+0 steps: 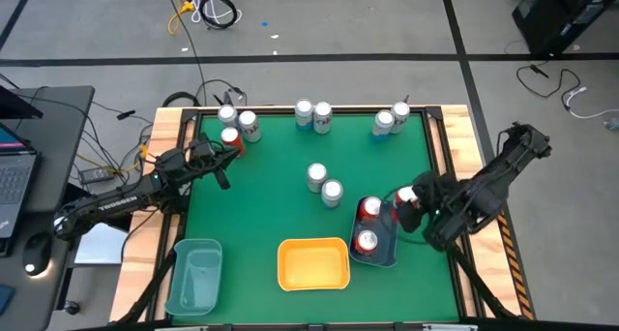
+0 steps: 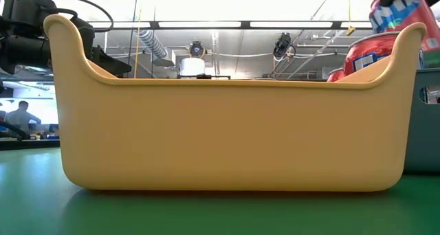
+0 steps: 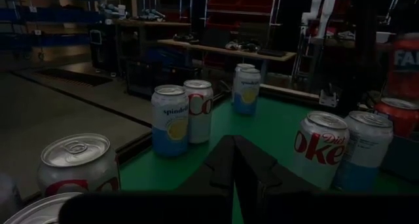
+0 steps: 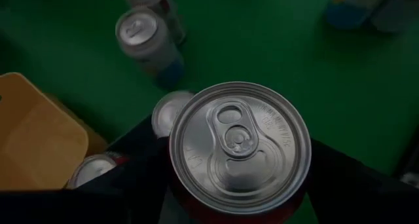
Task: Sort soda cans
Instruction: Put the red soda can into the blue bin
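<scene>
The right gripper [image 1: 407,197] is over the right side of the green table [image 1: 280,166]. Its fingers are spread wide around a red can [image 4: 239,149], and the can sits tight between them. The can hangs just above the far end of a dark blue bin [image 1: 387,252]. Two more red cans [image 1: 368,225] stand inside that bin, right under and beside the held one.

The left gripper [image 1: 225,180] is near the table's left edge with its fingers [image 3: 239,168] pressed together and nothing in them. A bunch of cans [image 1: 237,126] stands just beyond it at the far left corner, one of them red. Two silver cans [image 1: 324,183] stand in the middle of the table, between the two grippers. Two more [image 1: 312,115] are at the far edge, and another two [image 1: 391,119] near the far right corner.

A yellow bin [image 1: 313,264] sits at the near edge, just beside the blue bin. A teal bin [image 1: 194,276] sits at the near left corner.
</scene>
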{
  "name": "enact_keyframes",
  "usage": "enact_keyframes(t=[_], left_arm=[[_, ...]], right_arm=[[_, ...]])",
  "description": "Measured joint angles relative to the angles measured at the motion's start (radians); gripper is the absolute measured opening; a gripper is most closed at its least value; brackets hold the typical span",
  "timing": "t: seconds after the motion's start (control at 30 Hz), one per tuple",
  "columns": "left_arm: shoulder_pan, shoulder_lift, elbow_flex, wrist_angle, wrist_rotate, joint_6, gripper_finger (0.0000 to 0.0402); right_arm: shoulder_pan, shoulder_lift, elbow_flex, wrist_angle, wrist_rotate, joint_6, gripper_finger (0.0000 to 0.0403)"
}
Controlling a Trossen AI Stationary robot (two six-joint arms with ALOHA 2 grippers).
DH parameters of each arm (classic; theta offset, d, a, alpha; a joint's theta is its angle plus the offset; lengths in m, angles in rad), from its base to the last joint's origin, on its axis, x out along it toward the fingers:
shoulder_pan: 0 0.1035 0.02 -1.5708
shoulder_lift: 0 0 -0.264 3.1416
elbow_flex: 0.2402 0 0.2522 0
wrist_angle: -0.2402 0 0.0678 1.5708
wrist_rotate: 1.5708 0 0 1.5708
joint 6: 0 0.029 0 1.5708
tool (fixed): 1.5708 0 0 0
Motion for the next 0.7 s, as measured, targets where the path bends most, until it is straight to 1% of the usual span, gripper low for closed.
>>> enact_keyframes(t=[0.13,0.43,0.7], left_arm=[[0.000,0.000,0.000,0.000,0.000,0.001,0.0012],[0.000,0.000,0.000,-0.001,0.000,-0.005,0.0012],[0.000,0.000,0.000,-0.001,0.000,-0.006,0.0012]], right_arm=[[0.035,0.032,-0.058,0.122,0.000,0.028,0.0289],[0.057,0.079,-0.161,0.343,-0.010,-0.029,0.0289],[0.082,0.085,-0.267,0.534,-0.017,-0.045,0.0289]])
